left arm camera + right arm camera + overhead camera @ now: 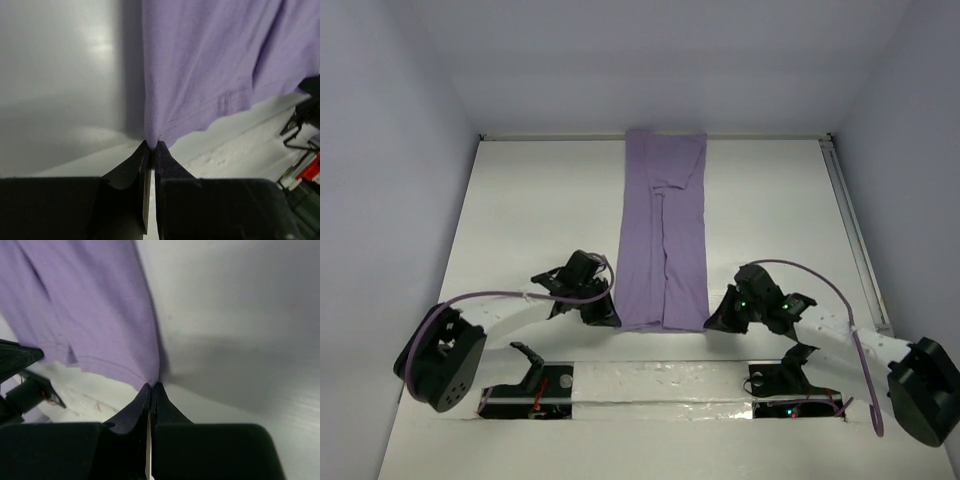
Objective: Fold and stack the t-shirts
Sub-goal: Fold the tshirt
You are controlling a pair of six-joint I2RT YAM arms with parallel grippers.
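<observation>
Left gripper [151,146]: fingers clenched on the shirt [665,230] at its near-left hem corner. The shirt lies mid-surface [540,200] as a long narrow strip, sides folded in, running from the far edge to the arms. Right gripper [151,386]: fingers clamped on the near-right corner. Likely status: lengthwise folds are done, cross folds and stacking are left. Can't tell how deep the cloth sits in the fingers. The collar end is hard to read. No stack visible.
</observation>
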